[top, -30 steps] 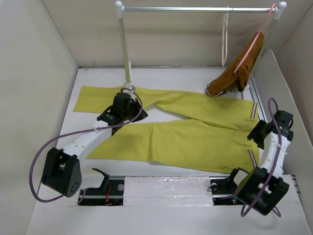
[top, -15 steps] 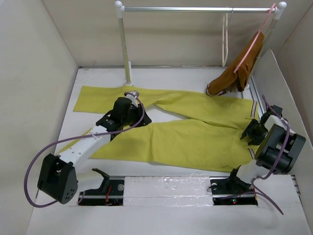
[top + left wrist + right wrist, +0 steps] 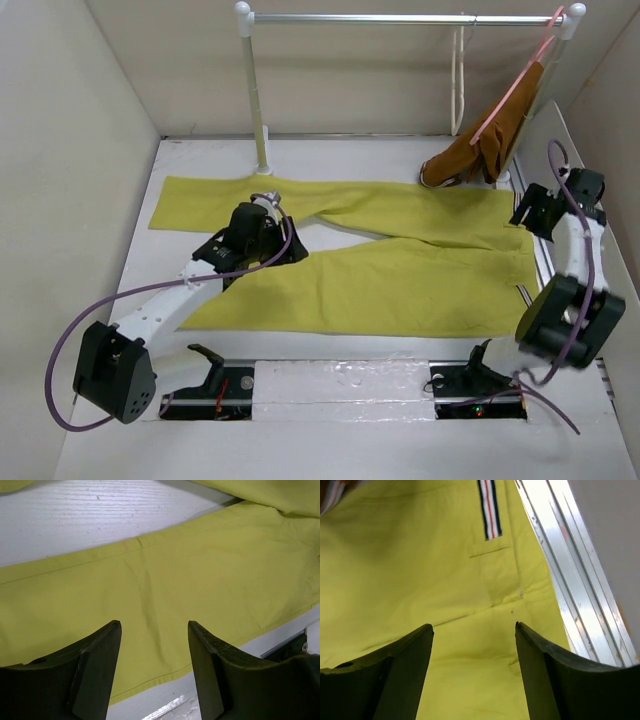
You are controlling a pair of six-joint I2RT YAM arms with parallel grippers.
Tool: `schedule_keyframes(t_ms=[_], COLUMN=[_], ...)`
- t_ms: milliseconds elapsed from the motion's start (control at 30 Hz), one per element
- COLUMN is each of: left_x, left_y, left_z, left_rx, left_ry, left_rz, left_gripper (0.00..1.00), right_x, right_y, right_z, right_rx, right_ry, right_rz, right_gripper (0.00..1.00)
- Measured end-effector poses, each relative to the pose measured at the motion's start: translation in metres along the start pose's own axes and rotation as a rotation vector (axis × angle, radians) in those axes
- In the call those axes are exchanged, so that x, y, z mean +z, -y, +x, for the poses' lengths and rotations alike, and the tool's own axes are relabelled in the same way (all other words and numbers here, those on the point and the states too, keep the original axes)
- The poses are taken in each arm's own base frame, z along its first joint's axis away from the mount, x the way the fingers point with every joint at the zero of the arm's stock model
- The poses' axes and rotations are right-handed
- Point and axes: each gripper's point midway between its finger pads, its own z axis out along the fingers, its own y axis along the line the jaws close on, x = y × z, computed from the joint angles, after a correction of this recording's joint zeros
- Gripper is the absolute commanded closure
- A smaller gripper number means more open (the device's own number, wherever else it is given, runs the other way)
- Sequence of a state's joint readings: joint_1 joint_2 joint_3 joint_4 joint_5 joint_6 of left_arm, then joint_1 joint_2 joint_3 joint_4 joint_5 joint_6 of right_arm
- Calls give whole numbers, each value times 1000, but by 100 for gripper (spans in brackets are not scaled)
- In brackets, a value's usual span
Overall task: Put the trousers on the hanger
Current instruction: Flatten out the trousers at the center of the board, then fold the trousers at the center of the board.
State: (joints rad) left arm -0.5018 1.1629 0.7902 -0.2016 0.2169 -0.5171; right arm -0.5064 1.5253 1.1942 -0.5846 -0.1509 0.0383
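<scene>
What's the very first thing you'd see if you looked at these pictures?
The big yellow-green trousers grab the eye, spread flat across the middle of the white table. Next, a rust-brown garment dangles from a pink hanger at the right end of the metal rail at the back. The left gripper and right gripper both hover open over the trousers.

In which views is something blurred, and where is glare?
Left wrist: the left pincer is dark and slightly soft, the trousers sharp. Right wrist: the right pincer likewise; the metal track glares. Top view: even light, soft shadows.
</scene>
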Motion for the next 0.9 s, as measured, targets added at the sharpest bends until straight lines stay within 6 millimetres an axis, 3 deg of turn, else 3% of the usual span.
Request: schedule_keyframes(t_ms=[67,133,200,233,267,400,600,900], left_x=[-1,-2,-3,-3,-4,-7,-11,-12], left_y=[0,0,-1,-1,-1,6,11,-4], left_z=[-2,-5,-9,-11,-14,-28,-41,-48], left_rx=[-14,-35,-61,-73,-84,-110,-130,-153], left_ry=[12,25,43,53,63,103,154,175], left_rz=[-6,-14,-27,-36,-41,-37,-19,-65], left_gripper=[48,48,48,48,48,48,45,46], right_x=[-38,-72,-97,-99,-110,-104,-76,-66], right_y=[-3,7,30,36,50,66,82,91], right_z=[6,23,58,72,94,144,186,207], right_rx=[0,47,135,164,217,335,420,537], right_ry=[77,157,193,152,178,33,-242,-349], right_rz=[16,55,136,174,229,317,414,495], right_gripper=[31,35,36,32,34,37,38,50])
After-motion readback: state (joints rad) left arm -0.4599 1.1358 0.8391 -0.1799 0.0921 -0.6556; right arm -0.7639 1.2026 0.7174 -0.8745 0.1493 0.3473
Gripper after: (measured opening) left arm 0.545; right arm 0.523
